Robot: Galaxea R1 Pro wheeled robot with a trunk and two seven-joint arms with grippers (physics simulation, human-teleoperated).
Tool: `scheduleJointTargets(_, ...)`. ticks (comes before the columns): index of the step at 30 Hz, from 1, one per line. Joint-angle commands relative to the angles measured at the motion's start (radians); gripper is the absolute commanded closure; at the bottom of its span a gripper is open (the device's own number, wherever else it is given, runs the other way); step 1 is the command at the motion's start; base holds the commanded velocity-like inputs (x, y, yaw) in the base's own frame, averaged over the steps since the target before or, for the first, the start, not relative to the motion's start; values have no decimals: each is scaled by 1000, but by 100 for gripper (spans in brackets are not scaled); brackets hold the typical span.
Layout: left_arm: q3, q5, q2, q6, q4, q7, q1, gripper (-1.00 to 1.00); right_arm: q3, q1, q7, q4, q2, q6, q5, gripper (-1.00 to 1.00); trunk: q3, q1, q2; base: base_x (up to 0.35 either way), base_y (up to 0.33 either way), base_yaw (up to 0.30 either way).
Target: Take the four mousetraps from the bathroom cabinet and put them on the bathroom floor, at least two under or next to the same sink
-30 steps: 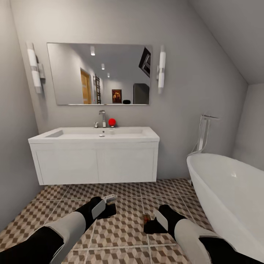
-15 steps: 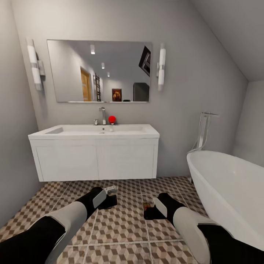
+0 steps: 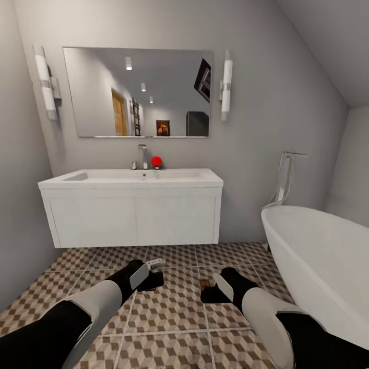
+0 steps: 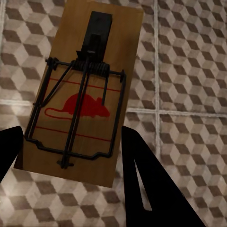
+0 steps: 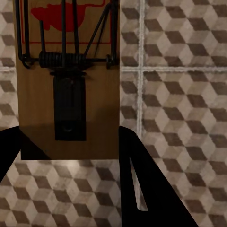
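Two flat brown wooden mousetraps, one (image 4: 80, 94) clenched in left gripper (image 4: 71, 156), other (image 5: 66, 80) in right gripper (image 5: 71, 146), jaws pinching board edges. Low centre of frame, above cube-patterned floor (image 3: 174, 312), before white sink (image 3: 133, 205). Light, stiff, snappy; best held clear of spring.

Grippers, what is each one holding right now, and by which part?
Each gripper holds a mousetrap: left by its long side edges, right by the sides near its bait end.

Mirror (image 3: 137, 92), white bathtub (image 3: 318, 261), wall lamps (image 3: 225, 89)
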Motion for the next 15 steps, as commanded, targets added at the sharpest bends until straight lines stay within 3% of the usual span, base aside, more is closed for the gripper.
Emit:
scheduleJointTargets(1,-5,9,0,4,-2,4,0,100,-8,0,-8,-2,1,4,-3,100,-5,0,-1,0,0,0)
scheduleJointTargets(15,-7,8,1,1,22,4,0,100,-7,0,30,-8,1,1,-3,100,-59,6,-4,0,0,0)
